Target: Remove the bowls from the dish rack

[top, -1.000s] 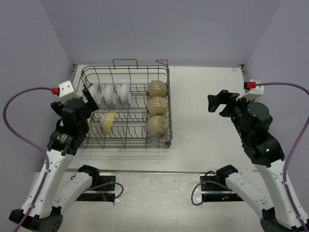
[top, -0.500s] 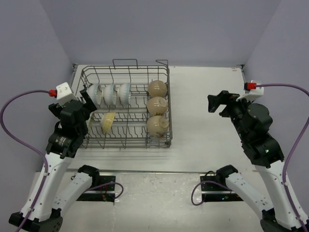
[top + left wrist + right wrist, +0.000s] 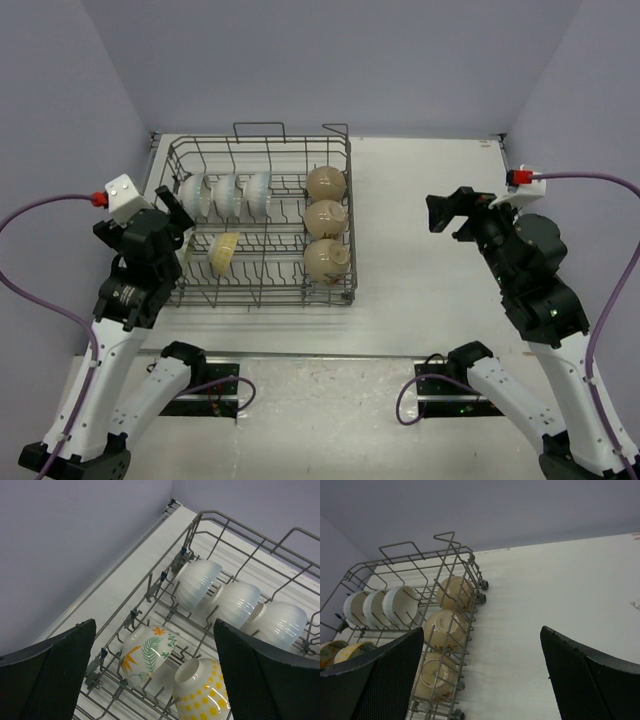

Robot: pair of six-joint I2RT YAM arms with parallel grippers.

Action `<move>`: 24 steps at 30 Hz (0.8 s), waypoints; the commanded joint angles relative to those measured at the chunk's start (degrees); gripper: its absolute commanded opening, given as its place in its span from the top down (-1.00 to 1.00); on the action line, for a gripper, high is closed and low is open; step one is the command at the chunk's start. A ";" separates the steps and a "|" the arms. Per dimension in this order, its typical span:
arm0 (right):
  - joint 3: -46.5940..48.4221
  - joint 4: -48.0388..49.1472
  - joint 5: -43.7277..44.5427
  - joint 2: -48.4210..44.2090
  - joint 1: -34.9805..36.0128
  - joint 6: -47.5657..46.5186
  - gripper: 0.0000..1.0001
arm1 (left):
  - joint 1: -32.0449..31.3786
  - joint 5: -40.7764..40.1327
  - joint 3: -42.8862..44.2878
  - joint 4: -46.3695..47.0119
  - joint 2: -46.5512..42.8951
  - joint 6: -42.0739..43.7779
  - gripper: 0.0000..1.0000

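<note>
The grey wire dish rack stands left of the table's middle. In it, three pale blue bowls stand on edge in a back row. Three beige bowls fill the right column, and a yellow dotted bowl sits front left. In the left wrist view a leaf-painted bowl leans beside the dotted bowl. My left gripper hangs open over the rack's left edge, above those two bowls and clear of them. My right gripper is open and empty, over bare table right of the rack.
Lilac walls close in the table at the back and both sides. The rack's looped handles rise along its far side. White tabletop stretches from the rack's right side to the right wall.
The left arm has drawn slightly left and back towards its base, its gripper still open. The right gripper has edged a little to the left.
</note>
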 commanded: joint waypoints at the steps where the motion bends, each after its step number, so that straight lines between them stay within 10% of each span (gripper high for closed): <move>1: 3.56 4.34 -5.32 -0.07 0.15 2.54 -0.98 | 0.89 -5.12 -0.27 0.15 -1.98 -3.68 -1.00; 10: 21.11 12.78 -40.30 19.25 2.67 15.98 -0.98 | 4.41 -4.34 -3.87 3.40 -8.32 -5.35 -1.00; 24: 45.50 6.88 -6.68 60.12 33.44 25.02 -0.91 | 4.67 -3.81 -4.31 3.13 -8.76 -4.91 -1.00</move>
